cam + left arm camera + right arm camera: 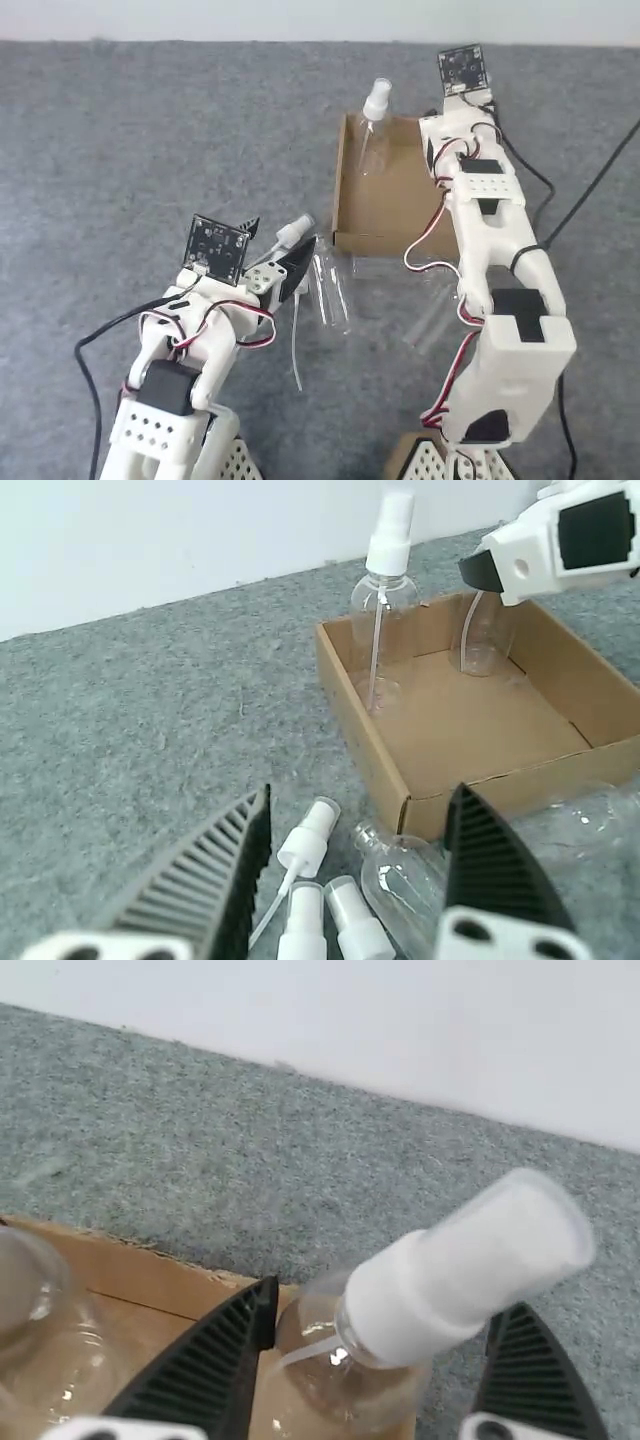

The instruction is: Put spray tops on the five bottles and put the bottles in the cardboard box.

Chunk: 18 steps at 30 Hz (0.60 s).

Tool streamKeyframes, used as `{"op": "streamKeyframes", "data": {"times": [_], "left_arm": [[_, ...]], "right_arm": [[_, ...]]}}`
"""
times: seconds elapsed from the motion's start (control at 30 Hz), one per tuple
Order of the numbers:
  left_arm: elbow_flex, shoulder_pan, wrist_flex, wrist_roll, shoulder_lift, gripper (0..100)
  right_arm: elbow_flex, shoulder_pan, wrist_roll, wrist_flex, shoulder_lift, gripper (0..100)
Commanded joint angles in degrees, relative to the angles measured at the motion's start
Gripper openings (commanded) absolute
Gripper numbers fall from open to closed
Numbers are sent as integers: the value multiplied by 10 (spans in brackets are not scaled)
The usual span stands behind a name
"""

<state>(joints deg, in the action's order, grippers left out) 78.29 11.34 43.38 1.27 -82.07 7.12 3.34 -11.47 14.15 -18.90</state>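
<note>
Right wrist view: bottle (345, 1360) btwn spread jaws of right claw (390, 1315).

high: overhead, far | wrists: close, seemingly low | shared: cardboard box (395, 205)

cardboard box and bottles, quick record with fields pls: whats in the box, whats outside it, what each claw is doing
in cardboard box: two capped bottles standing by the far wall, first bottle and second bottle
outside: uncapped bottle and loose spray tops on the carpet by the box front
left claw: open, above the spray tops
right claw: open, around the second bottle
</note>
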Motion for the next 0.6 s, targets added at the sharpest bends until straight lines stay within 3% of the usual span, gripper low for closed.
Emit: {"op": "streamKeyframes", "data": {"times": [0.0, 0.57], "left_arm": [[-3, 4, -15, -4, 4, 261], [16, 0, -52, -4, 4, 261]], "right_arm": [[-51, 9, -7, 44, 73, 276], [-77, 10, -7, 305, 314, 275]]}}
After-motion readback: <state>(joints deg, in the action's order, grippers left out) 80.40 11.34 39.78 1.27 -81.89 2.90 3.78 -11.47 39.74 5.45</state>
